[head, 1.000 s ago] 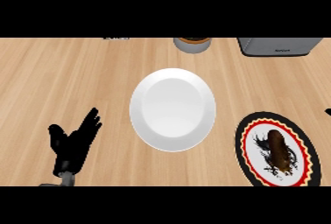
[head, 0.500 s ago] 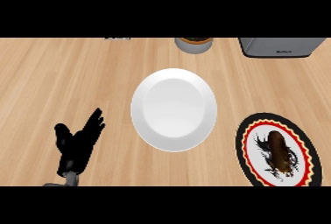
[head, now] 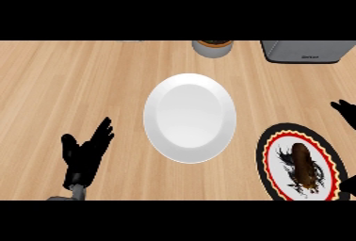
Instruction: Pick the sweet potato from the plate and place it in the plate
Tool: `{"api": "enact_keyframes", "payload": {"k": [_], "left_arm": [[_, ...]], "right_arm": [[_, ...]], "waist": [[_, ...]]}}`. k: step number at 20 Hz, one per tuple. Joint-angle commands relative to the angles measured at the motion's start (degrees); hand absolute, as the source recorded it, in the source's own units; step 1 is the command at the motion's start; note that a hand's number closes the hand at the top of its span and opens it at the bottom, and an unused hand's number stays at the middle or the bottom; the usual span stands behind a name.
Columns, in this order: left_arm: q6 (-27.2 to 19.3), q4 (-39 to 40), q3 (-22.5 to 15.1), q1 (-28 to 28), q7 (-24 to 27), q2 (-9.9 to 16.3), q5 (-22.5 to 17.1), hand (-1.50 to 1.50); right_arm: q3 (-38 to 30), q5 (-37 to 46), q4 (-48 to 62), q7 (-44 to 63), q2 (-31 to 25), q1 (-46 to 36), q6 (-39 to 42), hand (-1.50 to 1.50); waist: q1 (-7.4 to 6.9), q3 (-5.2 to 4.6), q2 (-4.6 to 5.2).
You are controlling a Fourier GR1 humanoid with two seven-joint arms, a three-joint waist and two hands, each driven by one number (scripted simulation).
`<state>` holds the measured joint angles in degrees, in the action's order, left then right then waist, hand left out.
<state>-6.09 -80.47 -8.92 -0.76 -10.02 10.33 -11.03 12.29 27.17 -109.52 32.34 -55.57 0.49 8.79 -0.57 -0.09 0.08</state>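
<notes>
The dark brown, oblong sweet potato [head: 303, 162] lies along the middle of the round patterned plate with a black scalloped edge and red ring [head: 265, 149], at about four o'clock on the pale wooden worktop [head: 69, 84]. That plate reaches the view's lower edge and stops just short of the right one, so the potato sits close to the border with little room beyond it. It lies free, with nothing touching it.

The plain white plate [head: 189, 117] holds the centre, its bare face turned up to receive the potato. The two plates are just beside each other without touching, which should make for a short carry toward ten o'clock.

The left robot hand [head: 84, 153] rests at about eight o'clock, fingers straight and spread, holding nothing, well apart from both plates. Of the right robot hand [head: 345, 111] only dark fingertips show at three o'clock, and the thumb lower down at the patterned plate's right rim; how far it is open I cannot tell.

At twelve o'clock a grey round pot with a brown inside [head: 214, 48] and, near one o'clock, a grey boxy appliance [head: 308, 51] stand on the far edge, well clear of the likely path. Broad open wood lies to the left.
</notes>
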Motion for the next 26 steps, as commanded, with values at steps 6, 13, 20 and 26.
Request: {"api": "enact_keyframes", "payload": {"k": [6,13,20,26], "left_arm": [[-0.44,-1.95,0.43,-0.59,-2.23,-0.78,1.56,0.00],[2.20,2.75,2.54,0.84,1.10,-1.84,1.97,0.00],[0.62,0.75,2.94,2.83,-2.34,-3.88,3.62,0.00],[2.59,-4.67,2.19,-2.63,-3.48,-2.63,3.37,0.00]], "right_arm": [[10.38,17.22,4.12,8.39,13.03,-1.64,1.12,-1.50],[5.98,15.47,7.96,6.73,18.25,-2.72,9.04,-1.50],[7.57,24.57,11.78,5.45,25.44,-3.25,7.97,-1.50],[6.70,30.95,19.23,2.56,23.71,-0.56,4.21,-1.50]], "waist": [[0.41,0.09,-0.09],[0.60,0.08,-0.08],[0.57,0.08,-0.08],[0.27,0.12,-0.08]]}}
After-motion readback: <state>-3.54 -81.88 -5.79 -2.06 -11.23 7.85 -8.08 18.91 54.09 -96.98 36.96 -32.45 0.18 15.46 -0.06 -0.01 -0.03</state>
